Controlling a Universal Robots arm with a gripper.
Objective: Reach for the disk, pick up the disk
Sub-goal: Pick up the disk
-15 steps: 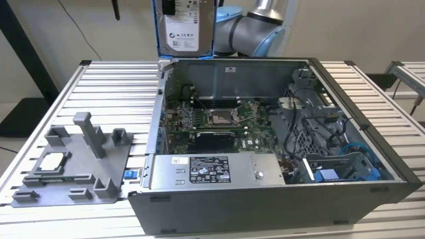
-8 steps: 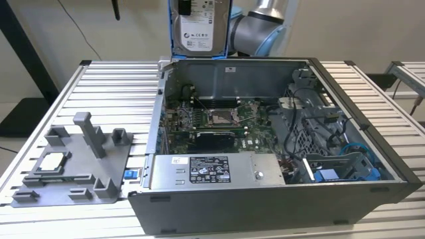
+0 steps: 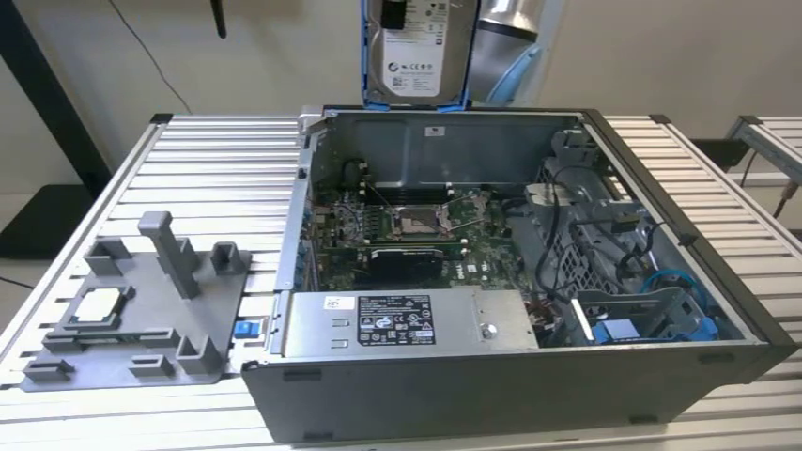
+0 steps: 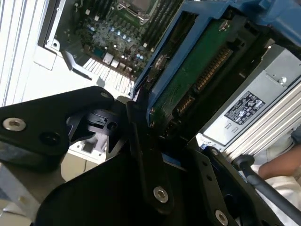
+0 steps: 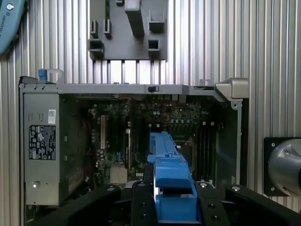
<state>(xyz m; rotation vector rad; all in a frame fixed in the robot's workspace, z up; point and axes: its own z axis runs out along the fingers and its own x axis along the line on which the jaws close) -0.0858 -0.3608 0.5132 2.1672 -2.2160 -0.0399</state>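
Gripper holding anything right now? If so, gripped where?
Yes: the disk, held above the open computer case. The gripper is shut on one end of it, fingers pressing the blue bracket from both sides.

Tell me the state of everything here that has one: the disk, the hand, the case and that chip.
Disk: upright in the air above the case, gripped by the hand.
Hand: shut on the disk.
Case: lying on its side, open, motherboard exposed.
Chip: lying on the gray fixture, apart from the hand.
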